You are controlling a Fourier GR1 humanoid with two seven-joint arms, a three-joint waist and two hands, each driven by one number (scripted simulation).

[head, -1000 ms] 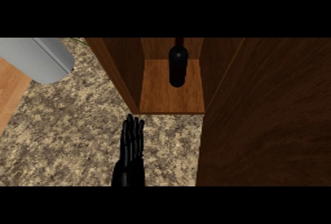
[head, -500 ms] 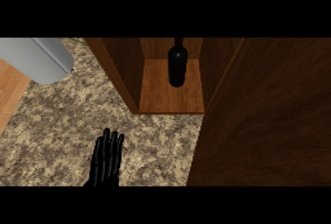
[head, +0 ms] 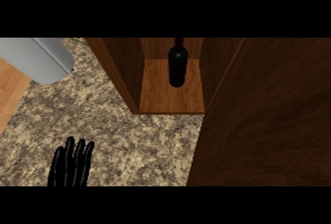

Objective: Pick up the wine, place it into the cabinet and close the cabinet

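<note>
One wine bottle stands inside one open cabinet; one left hand hovers over the counter, fingers straight.

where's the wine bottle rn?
Head view, upper centre: the wine bottle sits inside the open cabinet, on its floor toward the back, with the cabinet door swung out on its right.

**Speckled counter, grey object, wood strip**

A speckled brown-and-beige stone counter fills the lower left. In the upper left corner sits a pale grey object with a rounded corner, cut off by the view's edge. A strip of light orange wood runs along the left edge.
</note>
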